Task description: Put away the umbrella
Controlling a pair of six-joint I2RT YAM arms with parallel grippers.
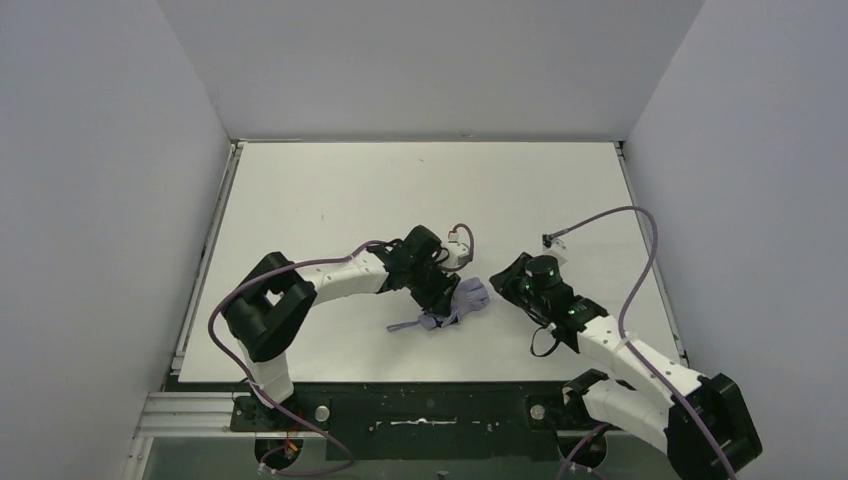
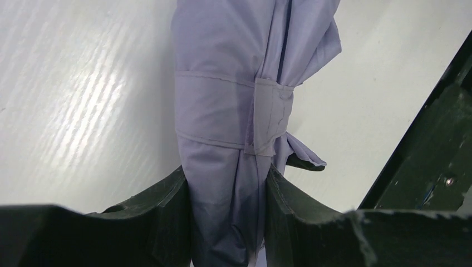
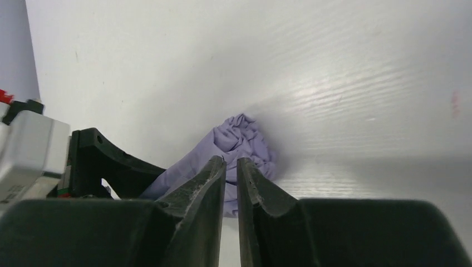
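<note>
The umbrella [image 1: 470,297] lies folded on the white table, a pale lavender bundle with its strap wrapped round it [image 2: 220,114]. My left gripper [image 1: 447,300] is shut on the umbrella. In the left wrist view both dark fingers [image 2: 167,206] press the fabric [image 2: 228,67] just below the strap. A thin lavender end [image 1: 412,323] sticks out toward the near left. My right gripper [image 1: 503,283] hovers just right of the bunched tip [image 3: 240,139]. Its jaws [image 3: 231,165] stand a narrow slit apart with nothing between them.
The white table [image 1: 400,190] is boxed in by grey walls on the left, back and right. A metal rail [image 1: 205,260] runs along its left edge. The right arm's lavender cable [image 1: 645,235] loops over the table's right side. A dark bar [image 2: 428,144] crosses the left wrist view at right.
</note>
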